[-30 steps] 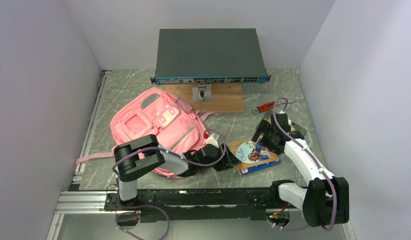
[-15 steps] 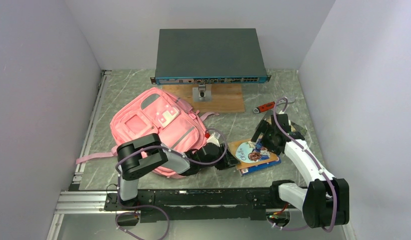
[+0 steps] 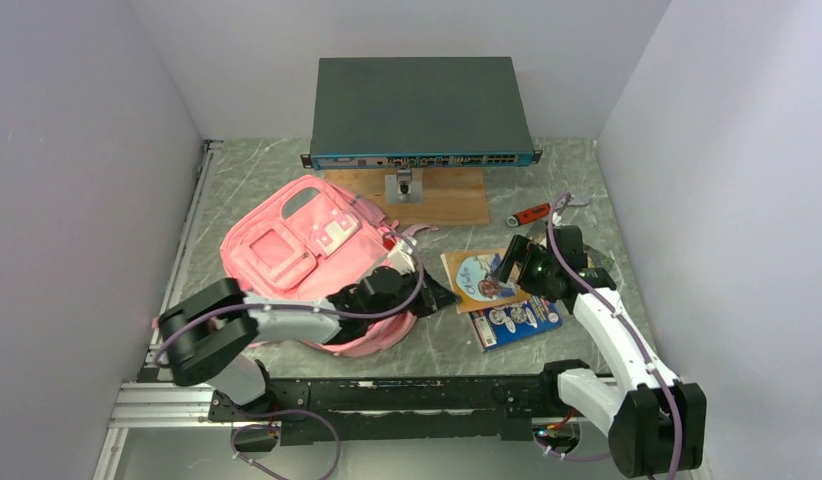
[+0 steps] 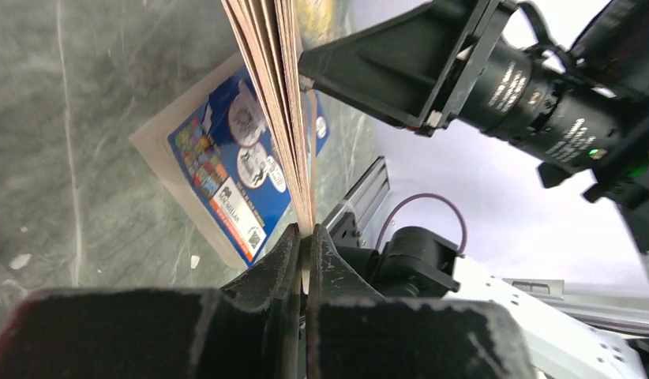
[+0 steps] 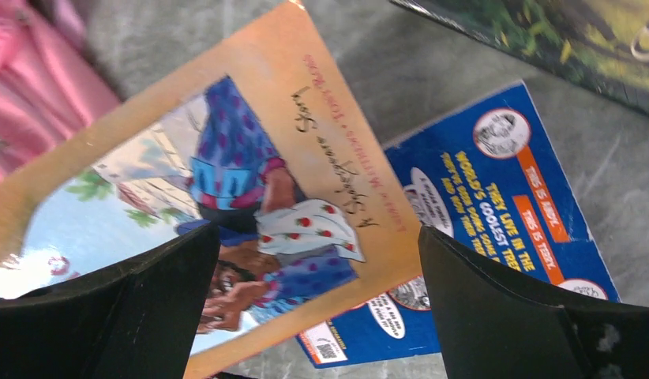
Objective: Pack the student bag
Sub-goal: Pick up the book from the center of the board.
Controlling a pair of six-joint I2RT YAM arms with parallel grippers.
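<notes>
The student bag (image 3: 307,245) lies flat, pink, left of centre, and its edge (image 5: 37,103) shows in the right wrist view. My left gripper (image 3: 449,298) (image 4: 305,237) is shut on the left edge of an orange picture book (image 3: 477,275) (image 4: 266,79), held tilted above the table. Under it lies a blue book (image 3: 517,322) (image 4: 234,174) (image 5: 495,197). My right gripper (image 3: 512,268) (image 5: 317,276) hangs open over the orange book's cover (image 5: 250,181), fingers wide apart and not touching it.
A grey network switch (image 3: 420,110) stands at the back over a wooden board (image 3: 427,195). A red-handled tool (image 3: 532,213) lies back right. A dark green book (image 5: 558,39) lies beyond the blue one. White walls close both sides.
My left gripper closed on the orange book's edge and pulled it up and back-left off the blue book. The left arm rose and stretched out. The right gripper shifted slightly back.
</notes>
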